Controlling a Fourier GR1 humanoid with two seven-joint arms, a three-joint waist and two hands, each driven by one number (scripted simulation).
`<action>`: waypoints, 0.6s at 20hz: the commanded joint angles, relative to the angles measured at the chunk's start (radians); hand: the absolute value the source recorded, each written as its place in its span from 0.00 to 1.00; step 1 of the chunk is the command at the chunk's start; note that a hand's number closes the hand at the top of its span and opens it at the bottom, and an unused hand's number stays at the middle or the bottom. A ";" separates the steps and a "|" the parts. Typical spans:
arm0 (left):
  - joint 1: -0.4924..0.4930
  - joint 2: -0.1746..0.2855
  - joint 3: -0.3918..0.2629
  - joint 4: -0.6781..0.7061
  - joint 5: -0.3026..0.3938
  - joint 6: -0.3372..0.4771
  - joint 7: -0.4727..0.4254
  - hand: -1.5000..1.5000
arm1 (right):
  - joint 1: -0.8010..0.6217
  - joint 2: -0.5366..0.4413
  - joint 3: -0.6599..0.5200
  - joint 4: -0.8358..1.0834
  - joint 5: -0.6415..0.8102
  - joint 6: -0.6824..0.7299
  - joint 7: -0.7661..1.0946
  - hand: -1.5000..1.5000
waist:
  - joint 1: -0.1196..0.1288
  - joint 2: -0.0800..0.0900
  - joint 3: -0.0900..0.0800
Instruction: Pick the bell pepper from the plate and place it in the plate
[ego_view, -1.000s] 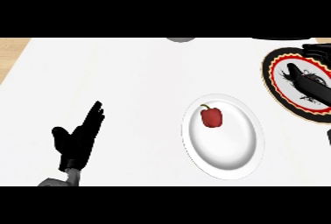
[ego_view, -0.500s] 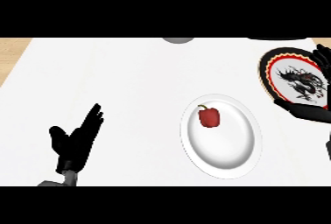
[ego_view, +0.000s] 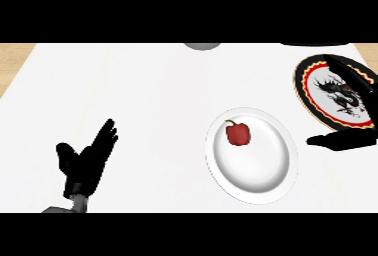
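Since 0.5 s ago the right hand (ego_view: 341, 141) has dropped from the dragon plate (ego_view: 303, 87) to just beside the white plate (ego_view: 255, 170) — open or closed, I cannot tell. The red bell pepper (ego_view: 238, 134) lies untouched on the white plate's upper left. The left hand (ego_view: 85, 162) rests lower left, fingers straight. Risk: a low reach may nudge the rim and roll the pepper.

Bright, even, diffuse light fills the scene. The white counter top (ego_view: 148, 90) reads as one flat white right up to the outline of the black left hand (ego_view: 85, 162), which shows as a dark silhouette with almost no shading. Only a faint grey gradient along its rim sets the white round plate (ego_view: 258, 175) apart from the counter; it looks stretched from near to far. The red bell pepper (ego_view: 238, 134) carries slightly darker edges.
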 joint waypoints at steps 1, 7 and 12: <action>0.018 -0.012 -0.012 0.029 -0.007 0.001 0.032 0.50 | -0.009 -0.034 0.071 -0.109 0.071 0.036 0.198 0.00 | -0.003 0.006 -0.006; 0.044 0.015 0.029 -0.005 0.018 -0.052 0.047 0.50 | 0.001 0.093 0.167 -0.121 0.216 -0.006 0.272 0.00 | 0.008 0.009 -0.005; 0.029 -0.026 0.013 0.060 -0.035 -0.033 0.010 0.50 | 0.025 0.149 0.226 -0.151 0.345 -0.041 0.377 0.00 | 0.002 0.009 -0.005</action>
